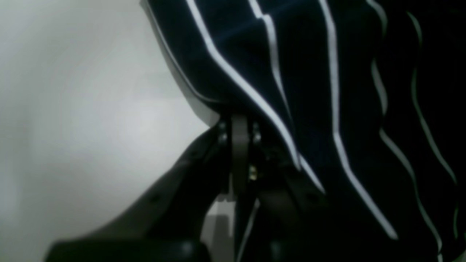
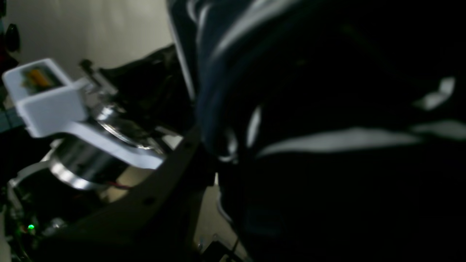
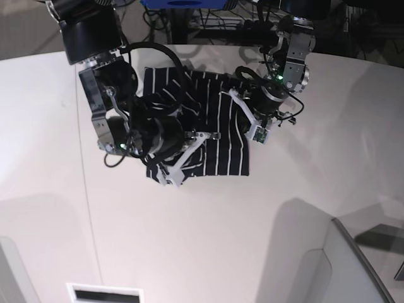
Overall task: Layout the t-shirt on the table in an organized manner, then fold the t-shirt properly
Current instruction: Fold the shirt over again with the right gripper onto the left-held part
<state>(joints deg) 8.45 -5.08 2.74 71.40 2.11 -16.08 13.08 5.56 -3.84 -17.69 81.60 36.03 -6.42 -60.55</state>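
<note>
Navy striped t-shirt (image 3: pixel 214 136) lies mid-desk, bunched between both arms. Left fingers (image 1: pixel 238 145) closed tight, pinching shirt edge. Right fingers (image 2: pixel 218 156) closed, seemingly on dark fold, though view blurred. Both grips likely meant to lift and spread cloth flat. White desk (image 3: pixel 189 252) smooth, thin seam at one side; cables and dark gear behind.
</note>
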